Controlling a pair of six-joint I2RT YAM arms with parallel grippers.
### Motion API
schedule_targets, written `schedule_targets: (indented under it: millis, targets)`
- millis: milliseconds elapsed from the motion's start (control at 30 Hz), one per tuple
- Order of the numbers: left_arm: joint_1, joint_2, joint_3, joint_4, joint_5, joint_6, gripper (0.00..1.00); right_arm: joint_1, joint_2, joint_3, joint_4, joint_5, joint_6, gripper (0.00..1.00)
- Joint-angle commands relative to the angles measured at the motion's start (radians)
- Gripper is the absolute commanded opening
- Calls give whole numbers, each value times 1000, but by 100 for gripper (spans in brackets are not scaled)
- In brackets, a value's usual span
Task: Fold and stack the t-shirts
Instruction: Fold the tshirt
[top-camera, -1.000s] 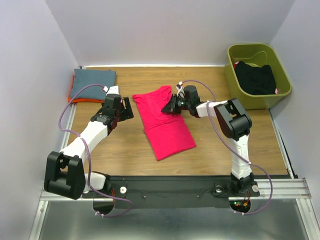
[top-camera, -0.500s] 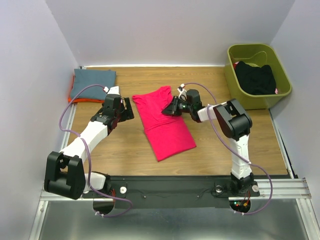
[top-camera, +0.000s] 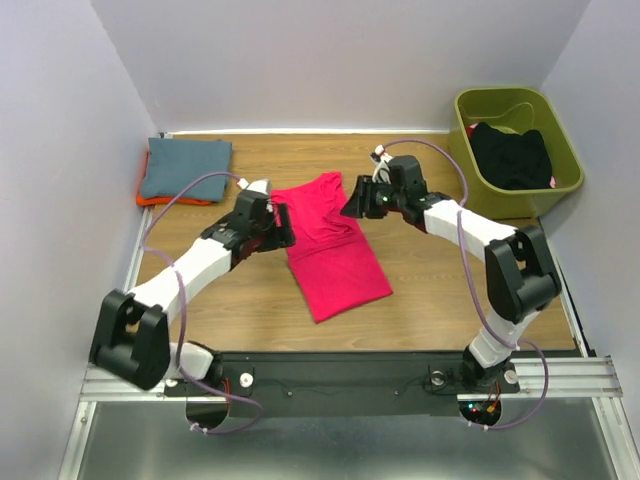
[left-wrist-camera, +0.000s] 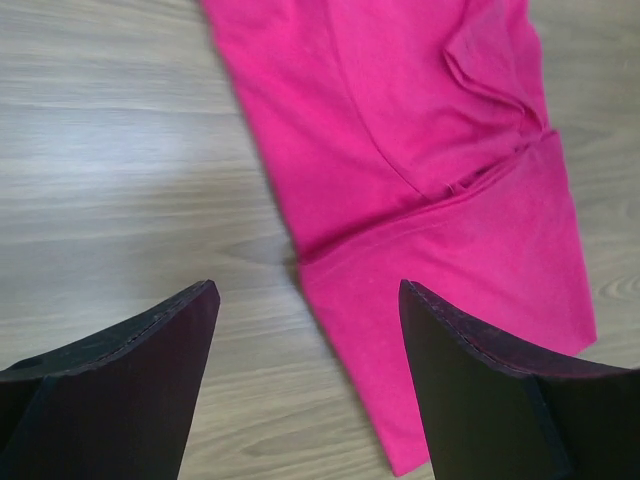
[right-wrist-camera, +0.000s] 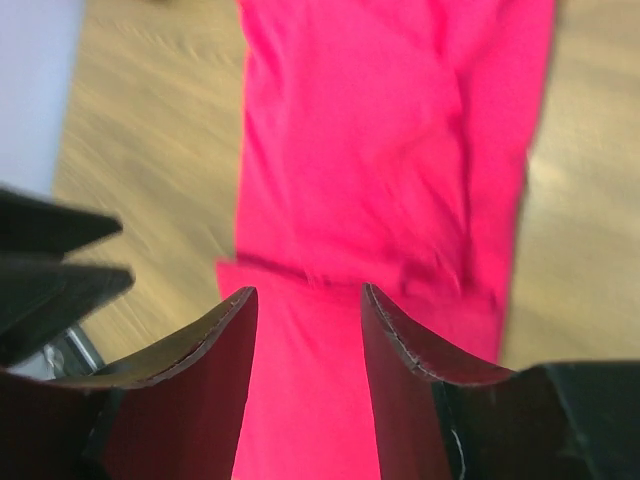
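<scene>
The right hand (top-camera: 358, 202) is seen with its fingers apart and nothing between them. A second ago it was pressed nearly closed on the middle of the magenta-pink t-shirt (top-camera: 330, 255). It is now placed at the shirt's far right edge, and its elbow is swung out to the right. In the right wrist view, which is blurred, the pink cloth (right-wrist-camera: 380, 150) is seen through the gap between the dark fingers (right-wrist-camera: 215, 350).

The left hand (top-camera: 280, 228) is found nearer the shirt than before, at its left edge. Its jaws are spread wide over the cloth border and the bare wood, and nothing is held.

The pink shirt lies in the middle of the wood-grain surface (top-camera: 430, 280), folded into a long narrow strip. A narrower upper layer is laid over a broader lower part, and a stepped edge and a few soft creases are shown in the left wrist view (left-wrist-camera: 420, 150). The cloth is matte and limp.

At the far left corner a slate blue-grey t-shirt (top-camera: 187, 167) is stacked as a flat rectangle on an orange t-shirt (top-camera: 150, 201), of which only a thin edge shows. A crumpled black garment (top-camera: 512, 155) is held in the glossy olive-green plastic bin (top-camera: 470, 165) at the far right.
</scene>
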Motion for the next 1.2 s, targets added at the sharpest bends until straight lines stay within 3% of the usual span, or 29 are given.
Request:
schedule_targets:
  millis: [0,367,567,767,867,933,967,1067,1167]
  targets:
    - [-37,131,103,17,7,-9,81,1,-101,-104,-238,45,-55,52]
    - [-37,547,415,13,-20,74,62,3,-276,-310,-305,61,-45,53]
    - [-37,719,564,-15,-57,132,61,3,-310,-327,-325,104,-26,53]
    - [-37,736,673,-15,-73,164,64,1,-303,-314,-373,151,-32,53]
    - [-37,696,700,-61,-94,164,70,3,-302,-307,-399,173,-32,53]
    - [-35,595,664,-67,-93,137,84,3,-303,-304,-424,191,-34,53]
    - [-38,545,605,-69,-96,90,98,3,-309,-304,-430,199,-35,54]
    - [-60,205,437,-30,-122,4,99,3,-331,-313,-448,211,-40,54]
    - [-71,5,272,-26,-117,-61,99,3,-345,-321,-456,200,-45,56]
